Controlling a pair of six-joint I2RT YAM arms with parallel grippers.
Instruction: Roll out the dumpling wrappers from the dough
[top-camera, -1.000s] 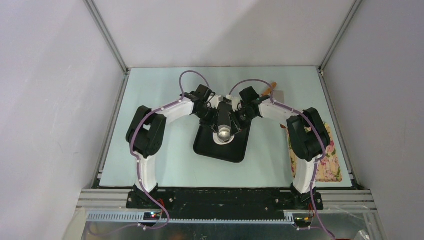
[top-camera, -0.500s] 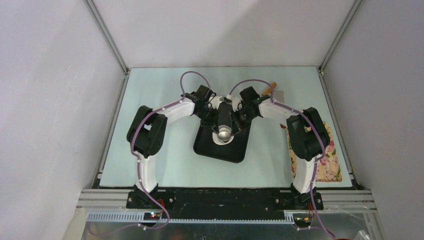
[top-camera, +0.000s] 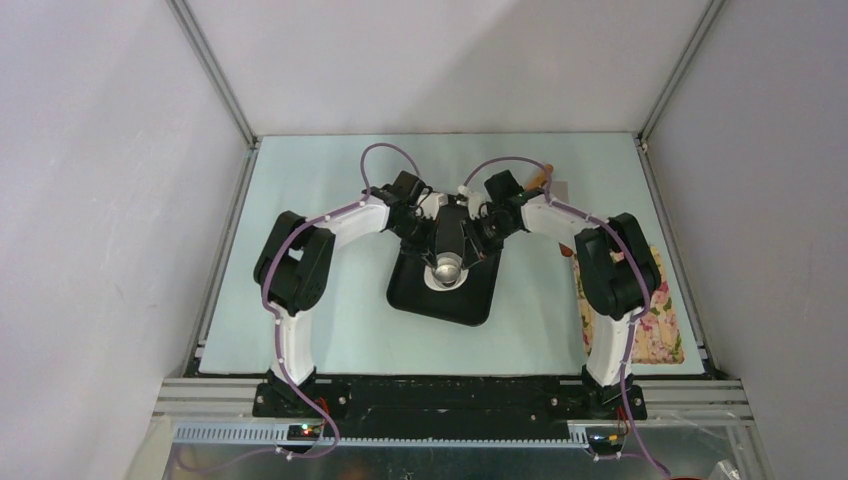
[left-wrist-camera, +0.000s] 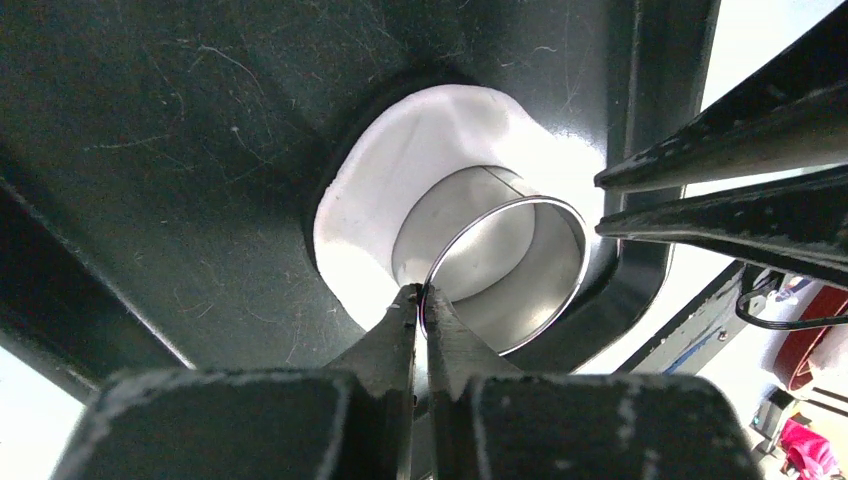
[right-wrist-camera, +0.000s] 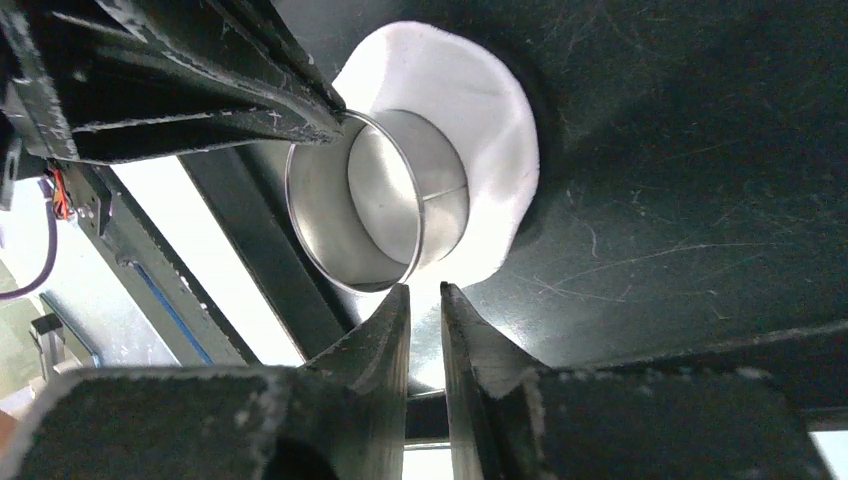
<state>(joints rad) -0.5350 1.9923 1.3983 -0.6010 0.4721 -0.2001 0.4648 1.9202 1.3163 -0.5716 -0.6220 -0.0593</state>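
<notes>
The dough (left-wrist-camera: 360, 220) lies flattened and white on the black tray (left-wrist-camera: 200, 150), which sits mid-table (top-camera: 420, 295). A round steel cup (left-wrist-camera: 520, 270) stands mouth-up on the dough, pressed into its middle. My left gripper (left-wrist-camera: 421, 292) is shut on the cup's thin rim, one finger inside and one outside. From the other side my right gripper (right-wrist-camera: 424, 290) hovers just off the cup (right-wrist-camera: 370, 200), jaws a narrow gap apart with nothing between them. The dough (right-wrist-camera: 490, 110) spreads beyond the cup. From above, both wrists meet over the cup (top-camera: 447, 267).
A floral cloth (top-camera: 660, 320) lies along the table's right edge beside the right arm. A wooden-handled tool (top-camera: 540, 178) rests at the back right on a small grey pad. Metal frame posts and white walls enclose the table.
The right gripper's jaws have kept their narrow gap and its wrist has stayed close to the cup. The left gripper has closed on the rim.
</notes>
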